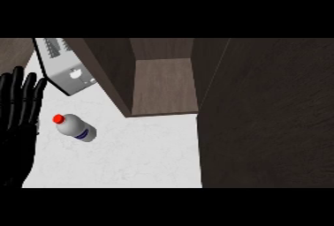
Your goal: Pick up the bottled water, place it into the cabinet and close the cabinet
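We see the water bottle (76, 128) on the white table (137, 154), toward nine o'clock in the view, its red cap (58, 118) pointing to about ten o'clock and a dark blue band around its white body. Nothing is touching it. Just beside it, at nine o'clock from the bottle, our left hand (18, 110) shows along the left edge with its fingers straight, spread apart and pointing up, holding nothing. We cannot see our right hand anywhere. At about one o'clock from the bottle stands the cabinet (163, 84), open, with a bare wooden shelf inside between dark side walls. Its door (267, 114) fills the view's right side from twelve o'clock down to five o'clock. At twelve o'clock from the bottle, near the upper left corner, sits a grey metal appliance (68, 73) with slots on top, well apart from the bottle.
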Robot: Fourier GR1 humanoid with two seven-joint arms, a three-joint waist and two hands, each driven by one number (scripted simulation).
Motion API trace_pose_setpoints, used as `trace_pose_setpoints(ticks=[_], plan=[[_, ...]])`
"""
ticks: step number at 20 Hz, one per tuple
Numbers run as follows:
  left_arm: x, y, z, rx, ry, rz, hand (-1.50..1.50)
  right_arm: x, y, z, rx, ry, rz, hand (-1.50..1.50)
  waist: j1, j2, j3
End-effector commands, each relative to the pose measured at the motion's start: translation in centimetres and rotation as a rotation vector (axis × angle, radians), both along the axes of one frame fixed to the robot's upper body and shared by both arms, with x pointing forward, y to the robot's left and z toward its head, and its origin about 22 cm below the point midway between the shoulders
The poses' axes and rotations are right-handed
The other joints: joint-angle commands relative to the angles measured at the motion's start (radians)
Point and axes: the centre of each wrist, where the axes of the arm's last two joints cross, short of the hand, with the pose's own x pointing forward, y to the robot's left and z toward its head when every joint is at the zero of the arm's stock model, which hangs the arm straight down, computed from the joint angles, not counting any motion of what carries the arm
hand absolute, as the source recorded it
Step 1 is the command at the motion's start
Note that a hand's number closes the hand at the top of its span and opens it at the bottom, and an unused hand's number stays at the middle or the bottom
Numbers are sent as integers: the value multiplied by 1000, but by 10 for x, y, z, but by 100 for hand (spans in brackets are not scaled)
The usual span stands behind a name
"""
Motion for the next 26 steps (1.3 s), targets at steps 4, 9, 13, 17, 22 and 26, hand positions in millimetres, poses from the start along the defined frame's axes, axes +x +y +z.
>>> trace_pose_setpoints(ticks=[4,9,13,17,22,26], plan=[[-3,53,-1,10,-20,0,-150,-23,-23,4,2,3,-38,-150,62,-7,13],[-9,61,-10,-197,171,-88,-150,-45,5,11,22,107,204,-150,69,-11,13],[-27,69,-3,-203,181,-87,-150,-60,27,30,20,96,219,-150,67,-8,12],[-45,67,9,-207,199,-81,-150,-66,35,38,13,103,229,-150,69,-7,12],[-47,81,20,-219,217,-51,-150,-83,40,37,42,105,228,-150,63,-8,13],[-52,69,26,-209,249,-35,-150,-94,38,51,54,105,224,-150,61,-7,13]])
